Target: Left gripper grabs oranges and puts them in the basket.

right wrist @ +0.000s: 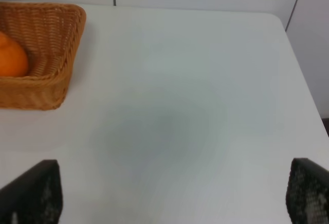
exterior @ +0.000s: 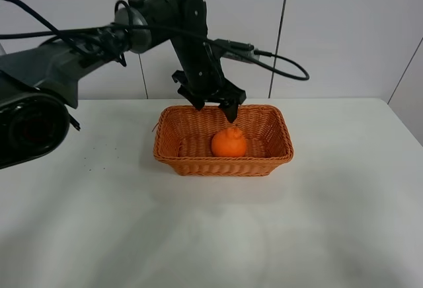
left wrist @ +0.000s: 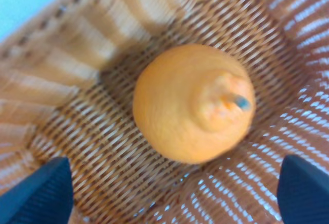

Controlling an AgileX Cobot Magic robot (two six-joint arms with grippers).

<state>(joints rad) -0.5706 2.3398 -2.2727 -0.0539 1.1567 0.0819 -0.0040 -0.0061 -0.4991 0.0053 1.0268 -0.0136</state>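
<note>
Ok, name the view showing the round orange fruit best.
Left wrist: the round orange fruit fills it, knob and stem visible. Exterior high shows it small inside the woven wicker basket; right wrist only its edge.

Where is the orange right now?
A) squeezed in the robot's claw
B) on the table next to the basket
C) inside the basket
C: the orange sits on the woven floor of the basket, with the left end effector open above it, not touching.
</note>
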